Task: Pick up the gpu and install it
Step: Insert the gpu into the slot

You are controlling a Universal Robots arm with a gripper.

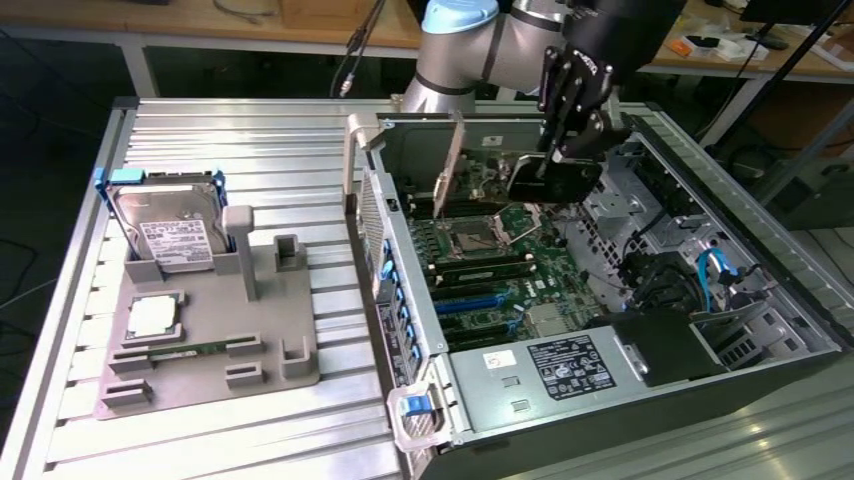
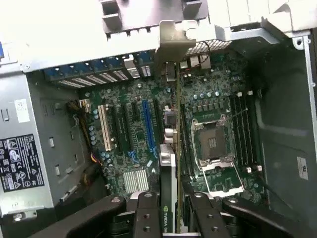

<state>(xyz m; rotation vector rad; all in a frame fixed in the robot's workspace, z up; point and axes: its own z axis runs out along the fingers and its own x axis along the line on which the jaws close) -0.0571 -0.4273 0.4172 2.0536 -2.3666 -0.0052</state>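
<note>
A robot arm (image 1: 461, 40) reaches down into an open computer case (image 1: 627, 430) lying on a ribbed metal table (image 1: 267, 150). Its gripper (image 1: 567, 160) is clamped on the dark end of the gpu (image 1: 497, 180), which stands on edge over the motherboard (image 1: 494, 275), its metal bracket toward the case's rear wall. On the exterior view's left, well apart from the case, a grey holder (image 1: 254, 350) carries an upright hard drive (image 1: 167, 235) and a green memory stick (image 1: 180, 351) lying flat.
</note>
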